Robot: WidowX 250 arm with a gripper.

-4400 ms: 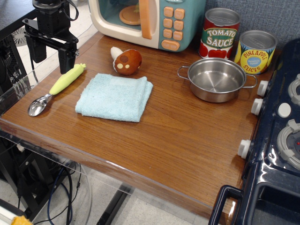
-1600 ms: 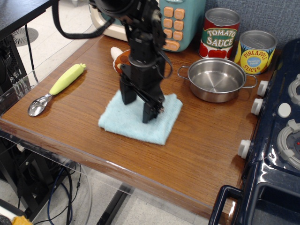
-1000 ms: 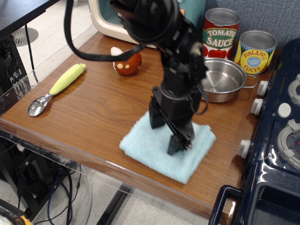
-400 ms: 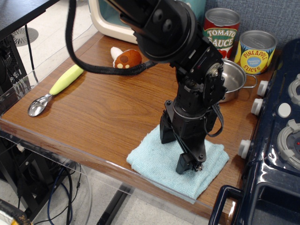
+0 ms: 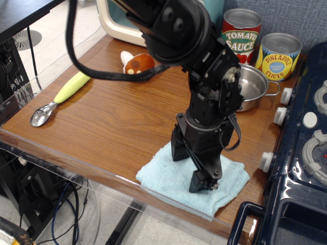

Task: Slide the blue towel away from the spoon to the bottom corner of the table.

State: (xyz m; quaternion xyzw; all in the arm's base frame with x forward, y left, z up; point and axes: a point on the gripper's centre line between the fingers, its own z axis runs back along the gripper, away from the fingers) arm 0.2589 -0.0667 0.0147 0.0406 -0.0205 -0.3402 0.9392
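Bright, even, from overhead | soft short shadow under the claw (image 5: 191, 168) | pale sheen on the desk (image 5: 127, 122) left of the claw, thin glare along its near edge | glints on the pot (image 5: 254, 87) behind-right | sharp throughout, no motion blur.

Behind the table you see a wall (image 5: 286, 15) covered in blue-grey cloth; at the left of the table you can see a light speckled floor (image 5: 30, 56), with a round grey vent (image 5: 23, 37) in it; a dark desk corner (image 5: 20, 13) sits at the top left; a clear plastic sheet (image 5: 20, 99) stands along the table's left edge; under it you see black frame legs (image 5: 30, 199) and loose black cables (image 5: 66, 209); the light is soft and even.
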